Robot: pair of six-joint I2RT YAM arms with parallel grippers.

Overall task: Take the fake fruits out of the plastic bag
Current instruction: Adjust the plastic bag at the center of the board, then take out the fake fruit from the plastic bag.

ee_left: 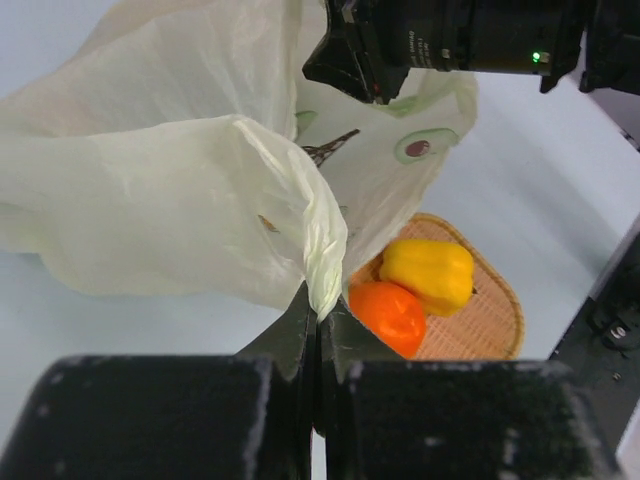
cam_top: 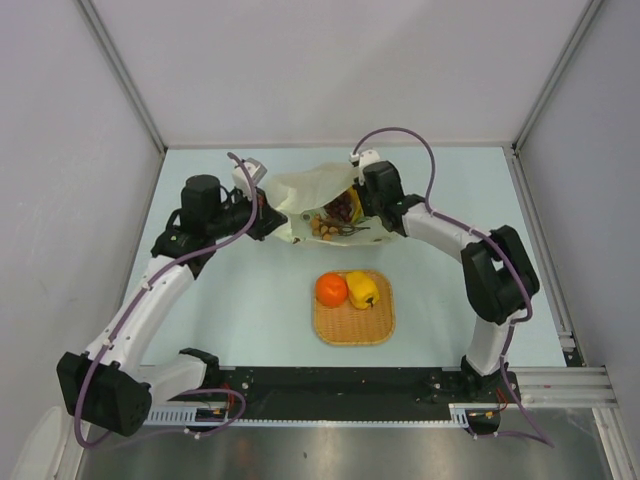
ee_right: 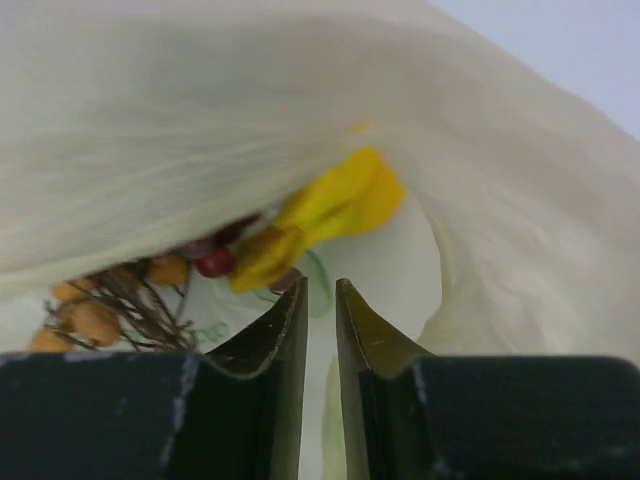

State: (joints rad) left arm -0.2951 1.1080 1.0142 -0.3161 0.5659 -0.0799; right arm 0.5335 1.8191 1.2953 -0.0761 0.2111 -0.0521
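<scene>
The pale yellow-green plastic bag [cam_top: 300, 190] lies at the back middle, its mouth facing the mat. My left gripper [cam_top: 281, 224] is shut on a fold of the bag's edge [ee_left: 322, 262] and holds it up. My right gripper [cam_top: 356, 208] is inside the bag's mouth, its jaws a narrow gap apart with nothing between them [ee_right: 320, 288]. Just past its fingertips lie a yellow banana bunch [ee_right: 340, 205], dark red grapes [ee_right: 215, 262] and a brown nut-like cluster [ee_right: 95, 320]. An orange [cam_top: 331, 289] and a yellow pepper [cam_top: 362, 289] sit on the woven mat [cam_top: 353, 327].
The woven mat with the orange [ee_left: 388, 315] and pepper [ee_left: 428, 272] lies in front of the bag, between the two arms. The right arm's wrist [ee_left: 450, 40] hangs over the bag's right end. White walls enclose the pale blue table [cam_top: 240, 300].
</scene>
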